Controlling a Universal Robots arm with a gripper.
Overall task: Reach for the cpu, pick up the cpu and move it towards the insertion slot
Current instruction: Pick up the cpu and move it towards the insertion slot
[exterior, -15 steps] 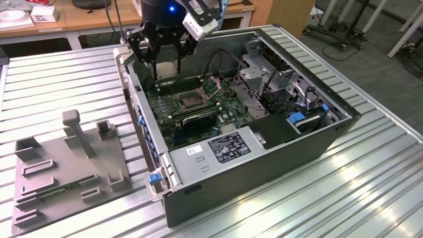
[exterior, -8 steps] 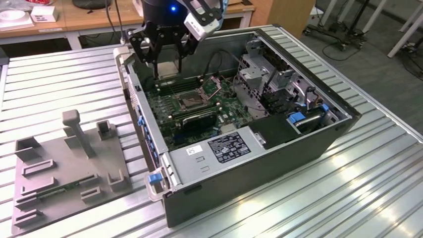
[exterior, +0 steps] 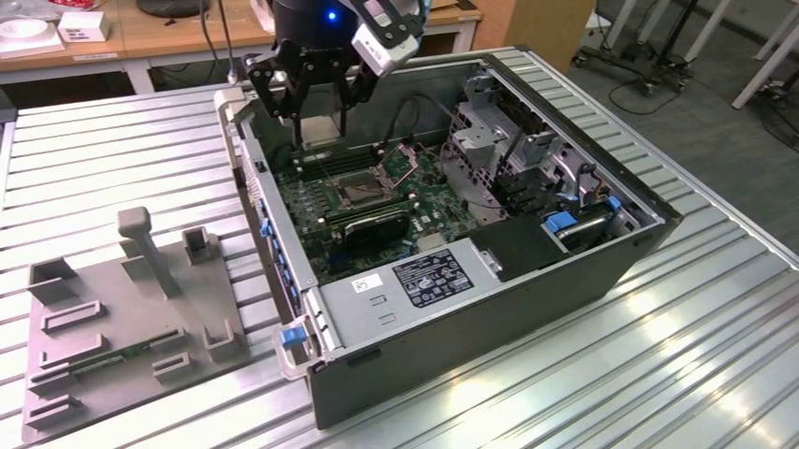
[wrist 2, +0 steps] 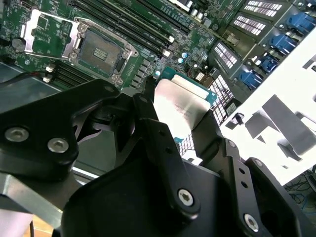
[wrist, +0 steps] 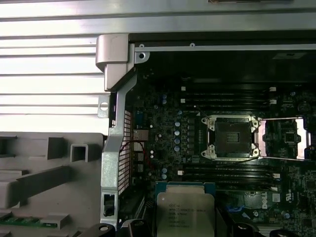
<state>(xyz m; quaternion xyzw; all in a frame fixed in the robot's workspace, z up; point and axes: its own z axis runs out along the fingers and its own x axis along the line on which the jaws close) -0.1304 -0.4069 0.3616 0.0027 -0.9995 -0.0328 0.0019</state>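
Gripper [exterior: 312, 117] is clamped on the cpu [wrist 2: 180, 106], fingers [wrist 2: 148, 113] pinching two opposite edges so the silvery top stays flat and clear. In the first wrist view the cpu [wrist: 185, 210] hangs face-out between the fingertips, nothing under it, so it's lifted, not resting.

Landmark: the insertion slot [exterior: 354, 192], the silver-framed socket on the green motherboard [exterior: 374, 210] inside the open computer case [exterior: 474, 271]. The cpu [exterior: 320, 131] sits above the case, off to the far side of the slot, near the case's back wall, apart from the board. In both wrist views the slot [wrist: 231, 137] [wrist 2: 98, 52] shows dark centre exposed, retention frame swung open to one side. That's probably why the chip is carried level and edge-held: it has to drop straight into the frame.

Grey fixture tray [exterior: 119, 327] lies on the slatted table [exterior: 699, 355], well away from the slot, beyond the case wall on the exterior view's left; a green strip lies in it.

Judgement: pickup done, carry underway, cpu not over the slot yet.
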